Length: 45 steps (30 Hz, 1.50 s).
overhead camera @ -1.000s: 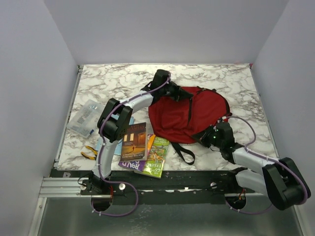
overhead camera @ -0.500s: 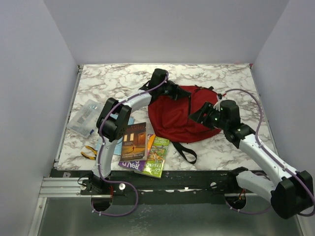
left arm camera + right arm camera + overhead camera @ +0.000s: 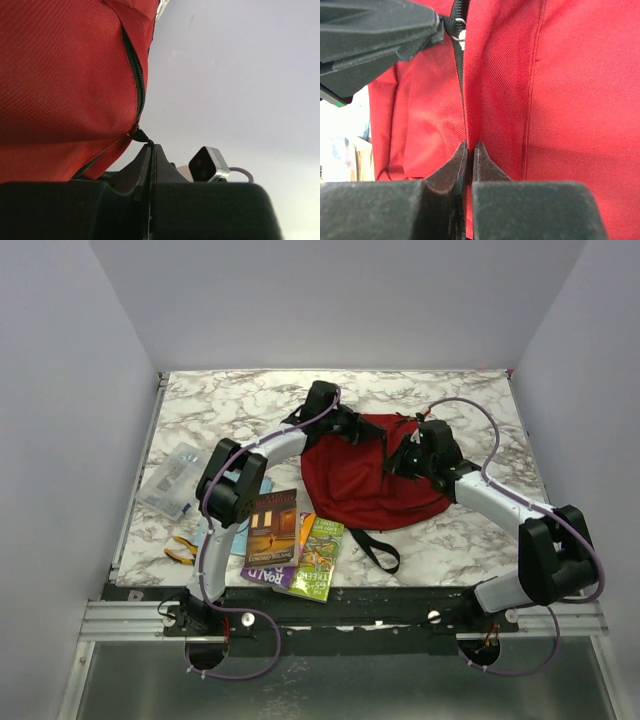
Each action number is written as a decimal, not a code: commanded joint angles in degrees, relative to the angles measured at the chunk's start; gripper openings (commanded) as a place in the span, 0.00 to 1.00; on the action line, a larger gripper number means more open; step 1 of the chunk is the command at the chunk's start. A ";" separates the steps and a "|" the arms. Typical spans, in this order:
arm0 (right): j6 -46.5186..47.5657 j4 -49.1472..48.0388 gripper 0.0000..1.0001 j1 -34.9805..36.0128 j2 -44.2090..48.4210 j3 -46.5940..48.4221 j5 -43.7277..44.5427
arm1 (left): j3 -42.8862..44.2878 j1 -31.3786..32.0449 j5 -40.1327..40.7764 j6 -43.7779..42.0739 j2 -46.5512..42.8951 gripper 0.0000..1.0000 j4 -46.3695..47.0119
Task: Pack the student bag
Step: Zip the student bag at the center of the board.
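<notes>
The dark-red student bag (image 3: pixel 350 485) lies on the marble table (image 3: pixel 230 400), right of centre. My left gripper (image 3: pixel 352 424) is at its far upper edge, shut on the black zipper pull (image 3: pixel 141 135) at the end of the zipper line (image 3: pixel 138 80). My right gripper (image 3: pixel 402 462) rests on top of the bag, its jaws pinched on a fold of red fabric (image 3: pixel 470 125) beside a seam. In the right wrist view the left gripper's fingers (image 3: pixel 380 30) show at top left, holding the pull by its metal ring (image 3: pixel 460 34).
Several books (image 3: pixel 272 530) (image 3: pixel 318 556) lie overlapped at the front, left of the bag. Yellow-handled pliers (image 3: pixel 181 551) and a clear plastic packet (image 3: pixel 175 478) sit near the left edge. A black bag strap (image 3: pixel 375 548) trails toward the front.
My right arm swung from the bag's front right corner up onto its top. Its jaws opened on the way and closed again on the fabric. The left gripper held still.
</notes>
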<state>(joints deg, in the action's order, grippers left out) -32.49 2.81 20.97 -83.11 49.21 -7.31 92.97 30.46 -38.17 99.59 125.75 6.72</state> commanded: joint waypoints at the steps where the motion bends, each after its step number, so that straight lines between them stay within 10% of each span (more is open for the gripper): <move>1: 2.95 -5.21 0.01 0.73 -2.59 -4.42 -1.74 | 5.20 -0.73 1.90 2.01 3.84 0.00 1.36; 23: -3.66 -13.80 0.00 4.47 0.04 -15.60 -4.49 | 28.79 -5.06 2.50 5.15 19.21 0.01 -1.01; 30: -10.39 -12.64 0.00 -0.56 -2.61 -7.52 -7.87 | 19.16 -4.97 -3.39 -13.97 2.21 0.64 -6.46; 34: -7.56 -4.92 0.01 -1.22 -6.06 2.05 -9.10 | 7.50 -5.17 -6.14 -22.92 -9.81 0.70 -11.28; 45: -0.97 11.13 0.58 1.26 -5.48 13.35 -12.08 | -11.93 -4.96 -1.50 -48.01 -31.97 0.70 -25.01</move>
<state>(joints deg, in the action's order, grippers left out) -36.23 7.57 21.82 -91.81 60.51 -17.93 84.93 25.41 -42.85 67.35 96.03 -6.98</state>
